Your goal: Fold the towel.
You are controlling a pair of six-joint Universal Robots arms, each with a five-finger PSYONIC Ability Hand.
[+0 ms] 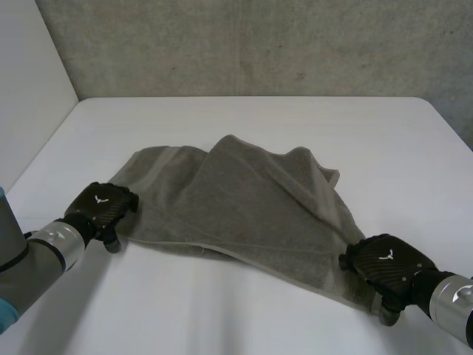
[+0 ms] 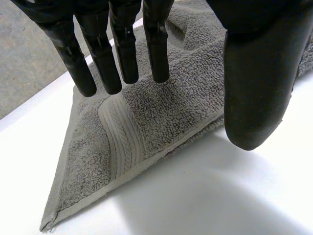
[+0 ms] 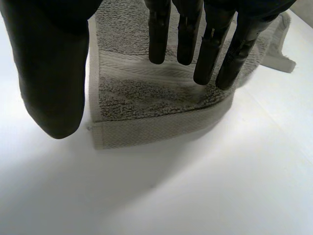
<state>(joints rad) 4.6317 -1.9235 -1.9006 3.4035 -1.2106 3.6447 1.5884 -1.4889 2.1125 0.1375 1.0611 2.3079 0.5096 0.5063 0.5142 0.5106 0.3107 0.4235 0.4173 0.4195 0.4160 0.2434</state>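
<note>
Grey towel lies rumpled on the white bench, one part folded over the rest; left robot hand sits at its near left corner, fingers straight, thumb apart, clamping nothing; right robot hand sits at its near right corner, fingers straight, thumb apart, clamping nothing

1. In the head view, the left hand covers the towel's edge beneath it.
2. There too, the right hand hides the towel's near corner.
3. The towel's folded-over part conceals the layer underneath.
</note>
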